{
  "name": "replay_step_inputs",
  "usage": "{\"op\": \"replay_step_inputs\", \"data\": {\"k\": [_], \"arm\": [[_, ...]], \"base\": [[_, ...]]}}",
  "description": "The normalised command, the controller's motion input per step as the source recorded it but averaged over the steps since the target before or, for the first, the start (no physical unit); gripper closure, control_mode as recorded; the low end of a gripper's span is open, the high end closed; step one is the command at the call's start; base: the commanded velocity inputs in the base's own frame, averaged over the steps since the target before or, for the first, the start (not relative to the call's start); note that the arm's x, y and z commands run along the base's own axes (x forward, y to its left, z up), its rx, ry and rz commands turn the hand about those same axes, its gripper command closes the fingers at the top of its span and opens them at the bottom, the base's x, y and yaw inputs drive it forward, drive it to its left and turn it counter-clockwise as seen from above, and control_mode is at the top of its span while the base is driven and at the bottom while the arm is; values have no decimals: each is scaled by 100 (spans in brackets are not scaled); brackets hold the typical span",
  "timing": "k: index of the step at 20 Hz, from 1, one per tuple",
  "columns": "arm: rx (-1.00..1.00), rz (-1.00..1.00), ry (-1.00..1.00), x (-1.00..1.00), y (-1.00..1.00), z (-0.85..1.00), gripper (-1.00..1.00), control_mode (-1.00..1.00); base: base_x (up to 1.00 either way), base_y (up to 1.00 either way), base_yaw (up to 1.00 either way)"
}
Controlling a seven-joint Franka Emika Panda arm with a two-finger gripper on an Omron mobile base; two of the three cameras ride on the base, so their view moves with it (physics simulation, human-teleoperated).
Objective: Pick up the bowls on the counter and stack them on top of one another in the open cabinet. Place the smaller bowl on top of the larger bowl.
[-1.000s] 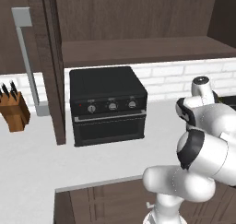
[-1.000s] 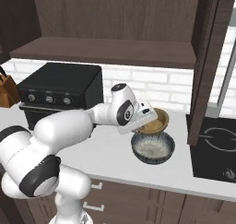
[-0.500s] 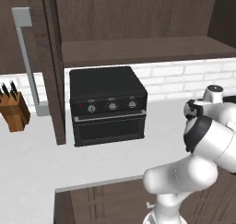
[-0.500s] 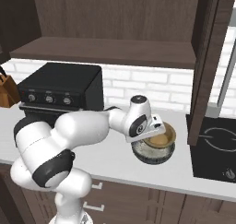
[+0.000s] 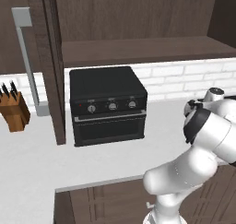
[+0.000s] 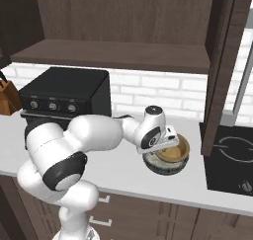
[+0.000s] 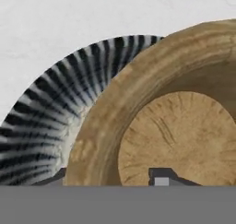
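Tan wooden bowl [image 6: 174,151] nested in striped bowl [image 6: 163,166] on counter [image 6: 118,165]; gripper [image 6: 170,142] over rim, grip state indiscernible

Matt wood-grain tan bowl [image 7: 179,126] w/ rough rim; glossy b&w-ribbed bowl [image 7: 50,121]; smooth white-grey counter [image 7: 69,20].

White glossy arm [image 6: 84,135], fat rounded links, dark grey-black bands at joints. Round dark cap on wrist joint [image 6: 153,110]. Small white hand block [image 6: 165,138] with dark trim. Jaws' tips dark, grey-faced.
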Motion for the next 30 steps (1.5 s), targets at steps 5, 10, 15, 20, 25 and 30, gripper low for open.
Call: {"op": "replay_step_inputs", "data": {"k": [5, 10, 15, 20, 25, 30], "arm": [[0, 0, -18, -31, 56, 86, -100, -100], [-2, 0, -5, -58, 92, 26, -100, -100], [-5, 0, 0, -40, 64, -31, -100, -100], [-7, -6, -12, 0, -43, 0, -100, -100], [-4, -4, 1, 9, -26, -1, -100, -100], [0, 0, 20, 41, -1, -11, -100, -100]], "base": [[0, 0, 0], [0, 0, 0], [0, 0, 0], [0, 0, 0], [0, 0, 0], [0, 0, 0]]}}
